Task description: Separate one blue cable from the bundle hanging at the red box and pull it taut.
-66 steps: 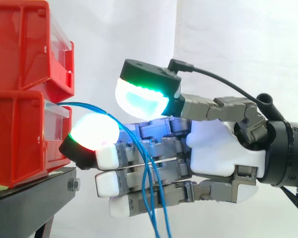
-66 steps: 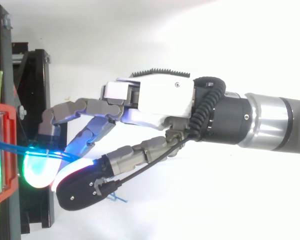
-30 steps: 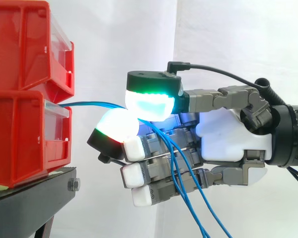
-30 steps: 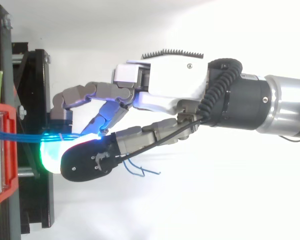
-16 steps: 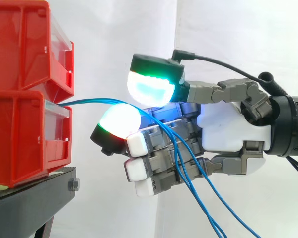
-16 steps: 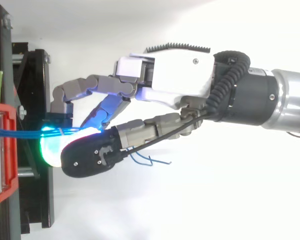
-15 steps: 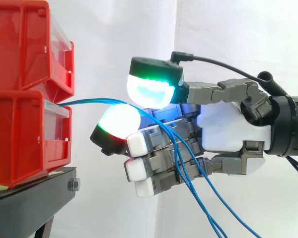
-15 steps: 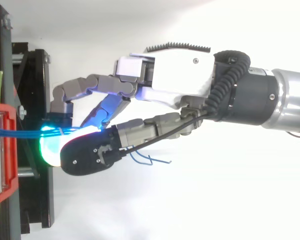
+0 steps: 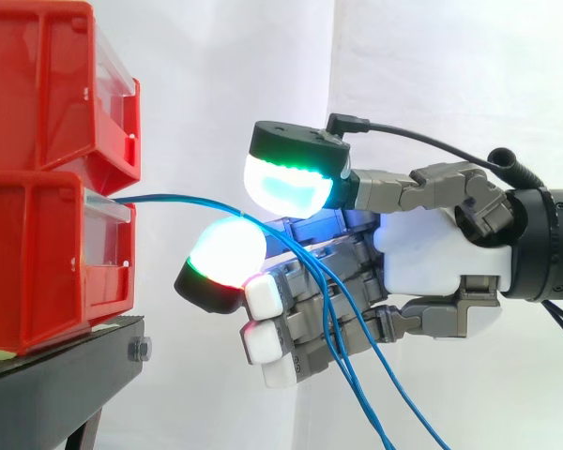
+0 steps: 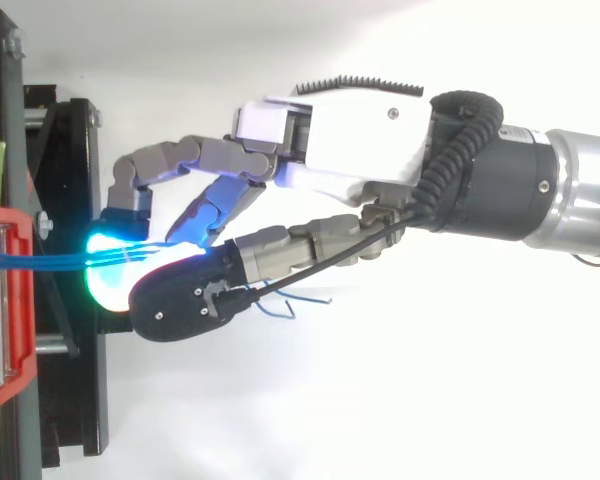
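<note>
Two red boxes are stacked at the left; the lower red box point(image 9: 38, 262) point(image 10: 0, 300) has a bundle of thin blue cables point(image 9: 183, 200) point(image 10: 55, 262) coming out of its front. The strands arc right in a shallow curve, pass between a glowing thumb pad point(image 9: 289, 186) and a white-red fingertip pad point(image 9: 227, 248), then drop across the curled fingers and hang off the bottom of the side view. My hand point(image 9: 441, 258) point(image 10: 350, 140) is level with the lower box, a short way right of it. It is shut on the cables, and more than one strand runs through the pinch.
The boxes rest on a black stand point(image 9: 56, 375) point(image 10: 75, 150) whose edge lies just below and left of the fingertips. A white curtain point(image 9: 432, 84) hangs behind. Loose cable ends point(image 10: 290, 300) curl under the hand in the top view.
The hand has drawn back to the right, away from the box. The cables have gone from drooping over the fingers to a flatter span, and the thumb pad has closed down over them.
</note>
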{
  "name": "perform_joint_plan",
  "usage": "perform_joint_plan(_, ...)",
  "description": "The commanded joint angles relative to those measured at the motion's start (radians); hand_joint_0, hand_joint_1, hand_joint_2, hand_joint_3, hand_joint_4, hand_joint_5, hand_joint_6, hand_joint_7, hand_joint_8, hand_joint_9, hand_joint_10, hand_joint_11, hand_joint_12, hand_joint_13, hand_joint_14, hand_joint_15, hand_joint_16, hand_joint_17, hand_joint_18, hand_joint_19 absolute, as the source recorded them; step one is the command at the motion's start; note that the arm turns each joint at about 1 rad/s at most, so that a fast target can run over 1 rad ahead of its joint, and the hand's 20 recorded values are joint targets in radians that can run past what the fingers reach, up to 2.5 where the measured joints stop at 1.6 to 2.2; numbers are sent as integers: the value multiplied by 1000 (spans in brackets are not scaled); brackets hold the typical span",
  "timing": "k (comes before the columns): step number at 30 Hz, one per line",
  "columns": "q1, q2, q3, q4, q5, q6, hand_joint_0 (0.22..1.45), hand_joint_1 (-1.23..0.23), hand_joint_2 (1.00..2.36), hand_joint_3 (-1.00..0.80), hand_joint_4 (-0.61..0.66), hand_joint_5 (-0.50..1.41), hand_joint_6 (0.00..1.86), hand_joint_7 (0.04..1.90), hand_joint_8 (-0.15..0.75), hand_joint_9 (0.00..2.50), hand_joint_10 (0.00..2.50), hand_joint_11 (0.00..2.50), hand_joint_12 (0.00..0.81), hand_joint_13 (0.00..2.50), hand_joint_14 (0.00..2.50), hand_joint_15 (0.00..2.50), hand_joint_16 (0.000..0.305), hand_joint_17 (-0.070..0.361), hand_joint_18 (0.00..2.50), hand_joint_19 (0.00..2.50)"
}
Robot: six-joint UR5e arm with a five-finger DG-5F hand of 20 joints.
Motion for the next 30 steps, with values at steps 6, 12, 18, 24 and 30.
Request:
perform_joint_plan(6,-4,0,-3,1,8,-7,680,-512,1019,-265,233,-103,504,1101,331,1036,12,402,311,961,14,385,27,60,765,305)
perform_joint_plan(12,-8,0,-3,4,11,4,687,-521,1021,-249,241,-103,504,1103,331,1040,12,399,310,964,16,383,27,60,768,297)
perform_joint_plan(18,-9,0,-3,1,16,22,700,-571,1022,-235,243,-103,504,1110,327,1049,14,409,309,990,15,403,26,59,772,291)
perform_joint_plan(24,-4,0,-2,7,14,28,675,-658,1016,-302,226,-104,503,1172,330,1053,13,442,312,1004,16,427,26,59,777,289)
perform_joint_plan(30,2,0,-3,12,17,48,651,-674,1010,-387,222,-105,503,1180,332,1098,18,576,324,1049,19,501,26,59,778,301)
